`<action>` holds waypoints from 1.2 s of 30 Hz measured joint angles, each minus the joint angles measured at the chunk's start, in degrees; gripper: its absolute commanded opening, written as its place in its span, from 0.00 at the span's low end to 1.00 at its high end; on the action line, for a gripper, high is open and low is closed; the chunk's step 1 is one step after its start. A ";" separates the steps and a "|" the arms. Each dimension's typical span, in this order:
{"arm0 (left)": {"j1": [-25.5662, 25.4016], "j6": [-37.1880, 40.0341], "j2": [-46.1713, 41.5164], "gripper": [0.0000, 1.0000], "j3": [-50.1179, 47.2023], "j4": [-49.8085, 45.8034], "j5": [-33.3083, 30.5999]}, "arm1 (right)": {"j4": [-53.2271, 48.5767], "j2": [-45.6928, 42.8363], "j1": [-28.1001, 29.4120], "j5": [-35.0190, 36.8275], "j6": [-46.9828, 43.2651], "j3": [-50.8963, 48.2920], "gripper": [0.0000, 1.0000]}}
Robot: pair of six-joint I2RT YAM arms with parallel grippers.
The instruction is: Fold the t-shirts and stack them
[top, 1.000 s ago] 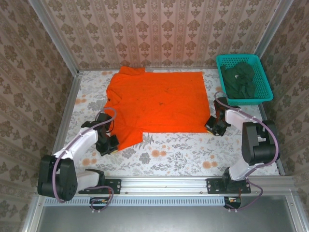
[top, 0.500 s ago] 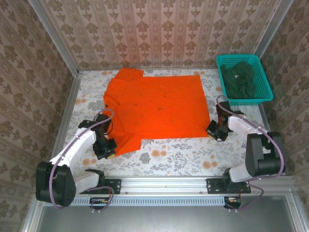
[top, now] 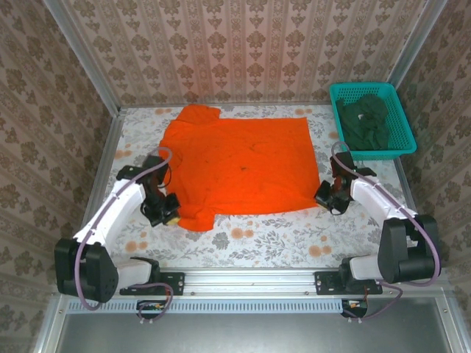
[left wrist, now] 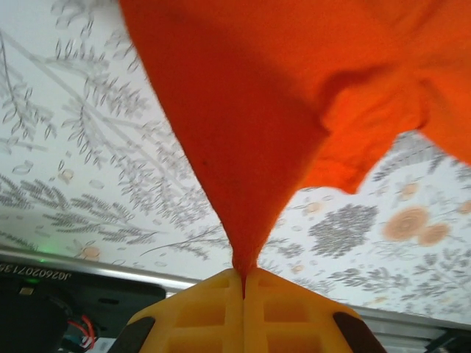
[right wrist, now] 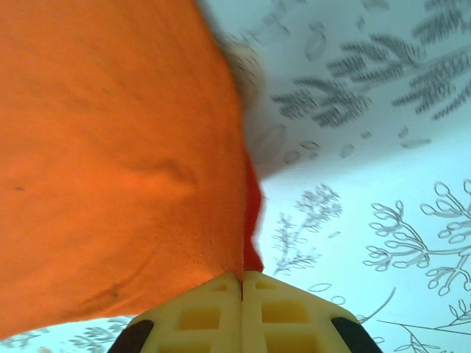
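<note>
A bright orange t-shirt (top: 239,165) lies spread on the floral table, collar toward the left wall. My left gripper (top: 168,212) is shut on its near-left part by the sleeve; in the left wrist view the fabric (left wrist: 280,125) rises in a cone out of the closed yellow fingers (left wrist: 213,309). My right gripper (top: 324,193) is shut on the shirt's near-right corner, and the cloth (right wrist: 118,162) runs up from the pinched fingers (right wrist: 283,312) in the right wrist view. Dark green t-shirts (top: 366,123) lie bunched in the basket.
The teal mesh basket (top: 403,134) stands at the back right corner. Patterned walls close off the back and both sides. A metal rail (top: 250,279) runs along the near edge. Bare floral tabletop (top: 265,235) lies between the shirt and the rail.
Both grippers have drawn the shirt's near edge toward the front. The left gripper moved a little away from the rail; the shirt lies flatter and squarer.
</note>
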 measured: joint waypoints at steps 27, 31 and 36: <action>7.10 4.44 52.68 0.00 60.26 1.90 2.43 | -10.51 36.59 -0.09 8.22 -5.79 40.28 0.00; 7.10 4.81 58.42 0.07 69.18 0.17 2.38 | -11.72 38.32 -1.07 9.03 -5.97 41.03 0.06; 7.41 5.33 61.44 0.44 76.94 -1.97 1.36 | -12.55 38.53 -2.10 9.07 -6.10 42.82 0.35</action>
